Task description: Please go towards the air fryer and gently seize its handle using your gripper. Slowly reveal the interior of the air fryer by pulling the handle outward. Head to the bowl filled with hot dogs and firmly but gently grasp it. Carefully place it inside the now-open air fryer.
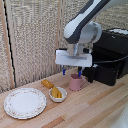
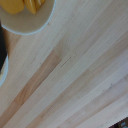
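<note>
The bowl (image 1: pixel 58 95) sits on the wooden table (image 1: pixel 95 107), below the gripper (image 1: pixel 71 71) and toward the exterior view's left of it, well apart from the blue-tipped fingers (image 1: pixel 63 71). The hot dogs (image 1: pixel 56 93) lie inside it as a few yellow-orange pieces. In the wrist view the bowl's white rim (image 2: pixel 30 25) and the hot dogs (image 2: pixel 27 5) show at one corner of the picture, with bare wood (image 2: pixel 75 75) filling most of the rest.

The air fryer (image 1: pixel 112 57) stands at the exterior view's right, behind the arm, and its handle (image 1: pixel 91 75) juts from the front toward the table's middle. Whether the drawer is pulled out cannot be told at this size. A pink mug (image 1: pixel 76 82) stands behind the gripper, between the bowl and the air fryer, just beside the handle. An orange-tan block (image 1: pixel 47 83) lies on the table just behind the bowl, and a wide patterned-rim plate (image 1: pixel 25 103) rests at the exterior view's left of the bowl.

The gripper hangs in front of the mug with its fingers apart, and nothing is seen between them. They touch neither the mug, the bowl nor the handle.
</note>
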You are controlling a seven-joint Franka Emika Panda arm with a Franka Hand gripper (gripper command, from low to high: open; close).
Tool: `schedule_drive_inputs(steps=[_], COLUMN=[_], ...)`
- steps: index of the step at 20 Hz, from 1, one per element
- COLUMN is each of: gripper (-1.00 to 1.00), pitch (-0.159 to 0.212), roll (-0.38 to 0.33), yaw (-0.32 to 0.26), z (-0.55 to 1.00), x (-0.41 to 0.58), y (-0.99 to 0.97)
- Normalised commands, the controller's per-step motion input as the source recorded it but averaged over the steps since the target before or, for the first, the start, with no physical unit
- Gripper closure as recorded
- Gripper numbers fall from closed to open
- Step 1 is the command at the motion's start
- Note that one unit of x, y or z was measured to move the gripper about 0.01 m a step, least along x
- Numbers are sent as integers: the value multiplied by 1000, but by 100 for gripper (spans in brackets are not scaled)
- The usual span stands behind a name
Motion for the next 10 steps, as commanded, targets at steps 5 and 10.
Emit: schedule_drive_inputs(steps=[5, 10], gripper=[-100, -100], pitch=[-3, -24], roll=[-65, -56], yaw=[216, 186], z=[-402, -395], x=[70, 139], y=[49, 5])
